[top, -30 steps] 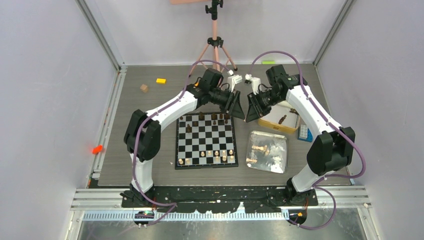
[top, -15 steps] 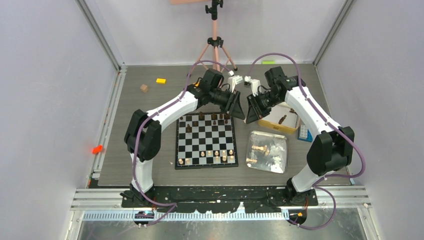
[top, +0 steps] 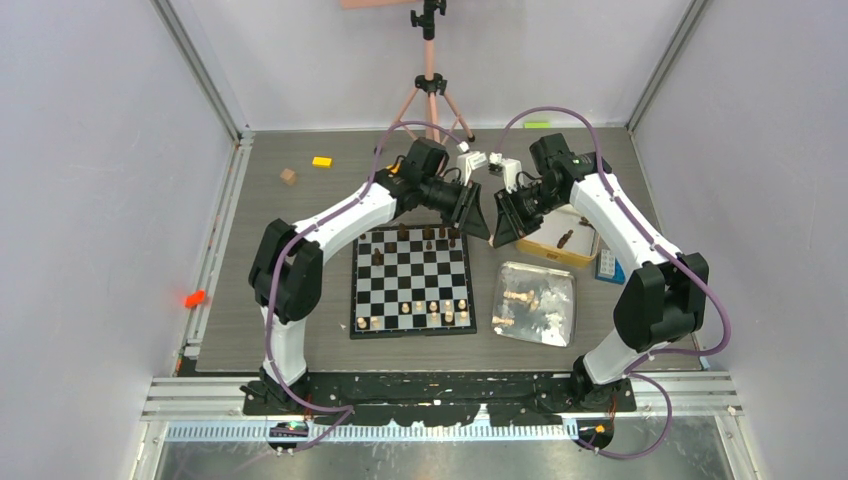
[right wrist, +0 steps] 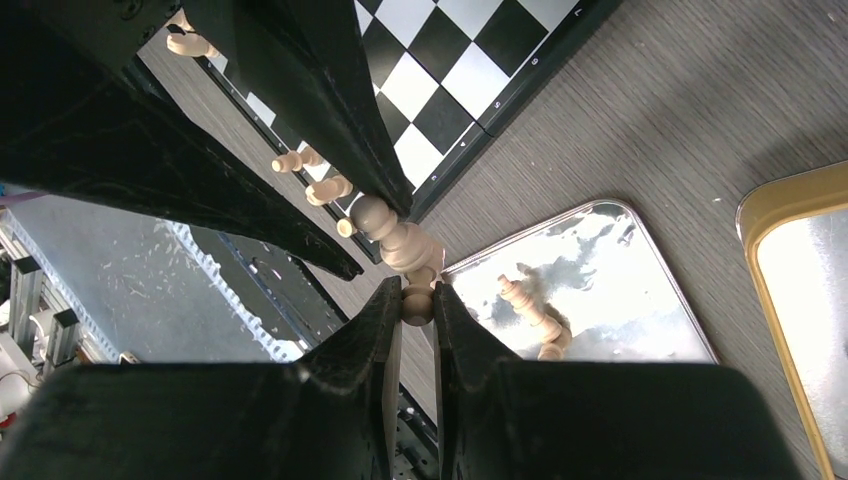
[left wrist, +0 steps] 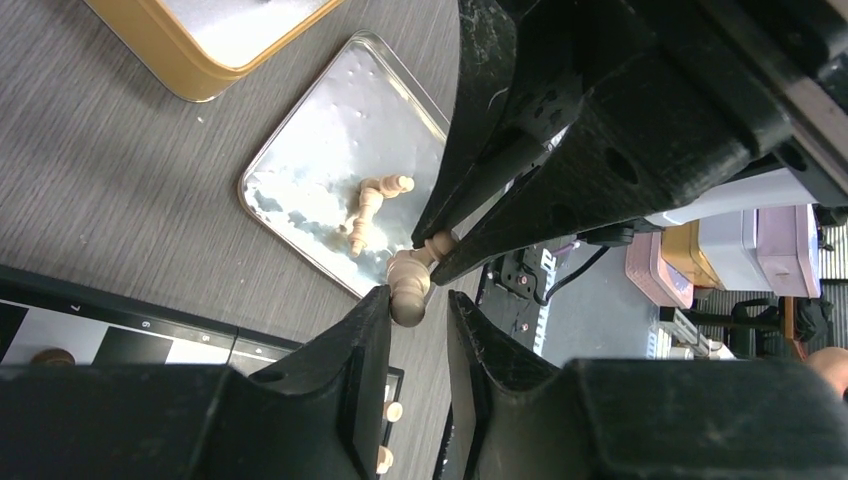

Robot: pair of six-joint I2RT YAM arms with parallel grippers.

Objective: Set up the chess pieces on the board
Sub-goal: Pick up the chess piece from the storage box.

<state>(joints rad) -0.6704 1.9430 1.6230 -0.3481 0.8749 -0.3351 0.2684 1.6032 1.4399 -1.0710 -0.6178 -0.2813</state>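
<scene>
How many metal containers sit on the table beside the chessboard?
2. The shiny silver tray lies right of the chessboard, light chess pieces in it; the gold-rimmed tin sits just beyond that tray, a dark piece inside.

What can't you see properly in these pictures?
- Top view: the light chess piece is hidden where the left gripper and right gripper meet.
- Top view: the chessmen on the board are too small to name.
- Left wrist view: the gold-rimmed tin is cut off by the top edge.
- Right wrist view: the silver tray is partly behind the gripper's fingers.
</scene>
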